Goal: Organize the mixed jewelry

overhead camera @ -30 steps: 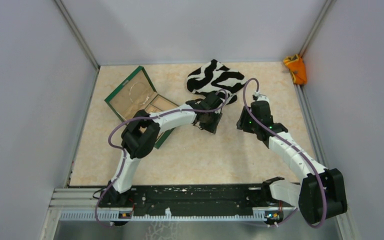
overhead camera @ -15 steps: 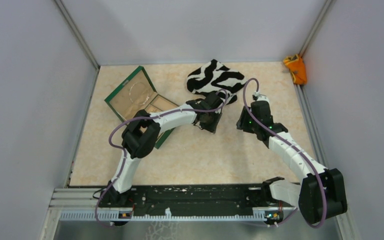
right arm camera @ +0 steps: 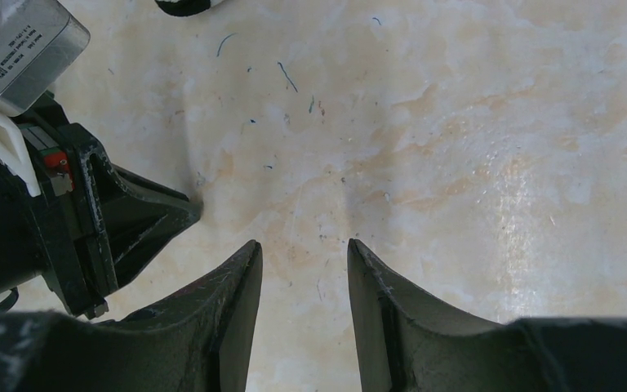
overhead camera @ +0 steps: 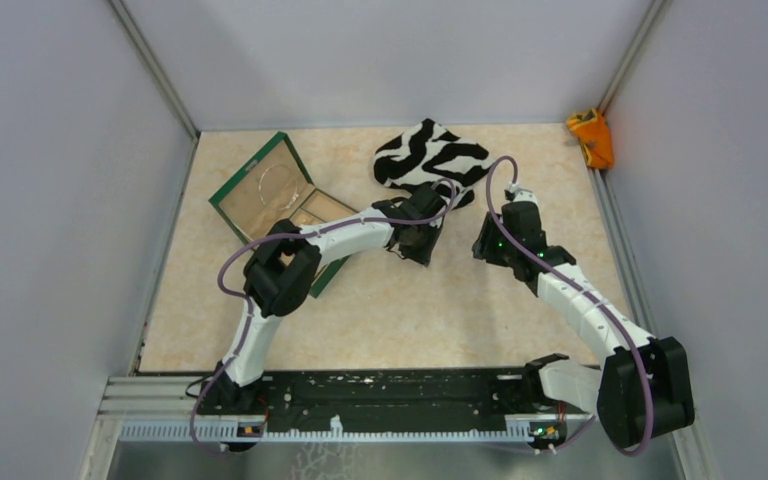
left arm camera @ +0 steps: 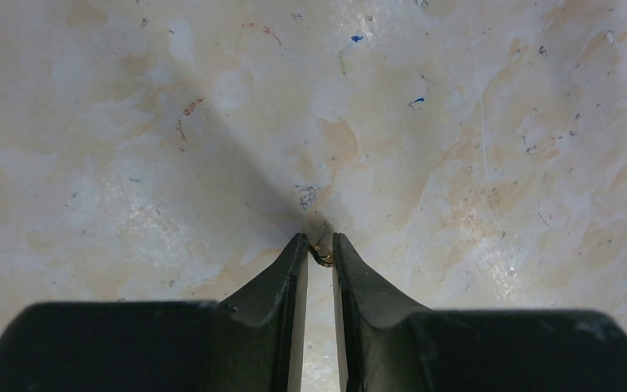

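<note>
In the left wrist view my left gripper (left arm camera: 320, 242) is down at the beige table, its jaws nearly closed on a tiny gold-coloured piece of jewelry (left arm camera: 322, 256) pinched between the tips. In the top view the left gripper (overhead camera: 416, 246) sits just below the zebra cloth. A thin silvery hoop (overhead camera: 276, 182) lies in the open lid of the green box (overhead camera: 245, 168). My right gripper (right arm camera: 300, 249) is open and empty, hovering over bare table just right of the left gripper (right arm camera: 143, 216); it also shows in the top view (overhead camera: 487, 246).
The black-and-white zebra-striped cloth (overhead camera: 430, 155) lies at the back centre, touching the left wrist. An orange object (overhead camera: 592, 137) sits in the back right corner. Grey walls enclose the table on three sides. The left arm's elbow overlaps the box's near corner.
</note>
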You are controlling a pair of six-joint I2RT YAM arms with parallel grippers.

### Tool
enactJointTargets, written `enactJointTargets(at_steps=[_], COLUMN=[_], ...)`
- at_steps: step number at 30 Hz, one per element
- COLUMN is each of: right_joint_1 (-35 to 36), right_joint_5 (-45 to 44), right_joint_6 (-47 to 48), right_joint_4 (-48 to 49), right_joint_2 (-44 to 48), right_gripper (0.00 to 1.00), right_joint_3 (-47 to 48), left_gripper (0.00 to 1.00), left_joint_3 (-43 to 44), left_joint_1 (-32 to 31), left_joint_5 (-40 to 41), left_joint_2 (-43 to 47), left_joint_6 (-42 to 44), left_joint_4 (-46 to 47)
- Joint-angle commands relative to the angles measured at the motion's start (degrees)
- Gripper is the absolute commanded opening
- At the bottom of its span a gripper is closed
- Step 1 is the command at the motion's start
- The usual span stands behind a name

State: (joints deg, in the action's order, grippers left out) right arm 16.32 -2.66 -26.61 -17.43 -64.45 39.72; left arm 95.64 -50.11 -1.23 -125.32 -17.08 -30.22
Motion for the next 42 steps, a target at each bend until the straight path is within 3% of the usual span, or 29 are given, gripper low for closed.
enactJointTargets(at_steps=[1,5,11,23,29,36,42], right_joint_1=[-0.2,-0.2,-0.2,-0.2,-0.2,-0.2,-0.2], right_joint_5=[0.6,0.7,0.6,0.9,0.9,0.8,1.0], right_joint_6=[0.2,0.2,0.2,0.2,0.2,0.2,0.2], right_joint_4=[2.6,2.6,2.5,2.7,2.6,2.7,3.0], right_joint_2=[0.6,0.6,0.6,0.4,0.4,0.4,0.2], right_gripper=[0.43,0.43,0.43,0.43,0.43,0.43,0.43], right_joint_3=[0.1,0.2,0.2,0.2,0.1,0.0,0.0], left_gripper=[0.24,0.25,0.35,0.23,0.22,0.23,0.25], left_joint_3=[-1.4,-1.6,-1.9,-3.7,-4.6,-11.9,-12.9], left_joint_1=[-0.3,-0.3,-0.3,-0.3,-0.3,-0.3,-0.8], left_joint_5=[0.7,0.7,0.7,3.7,5.9,6.7,3.3], left_joint_2=[0.7,1.4,2.3,4.2,5.8,13.0,14.1], left_joint_6=[0.7,1.1,1.0,0.3,-0.5,-0.3,-0.1], left_joint_4=[-3.0,-3.0,-3.1,-2.5,-2.3,6.9,7.4])
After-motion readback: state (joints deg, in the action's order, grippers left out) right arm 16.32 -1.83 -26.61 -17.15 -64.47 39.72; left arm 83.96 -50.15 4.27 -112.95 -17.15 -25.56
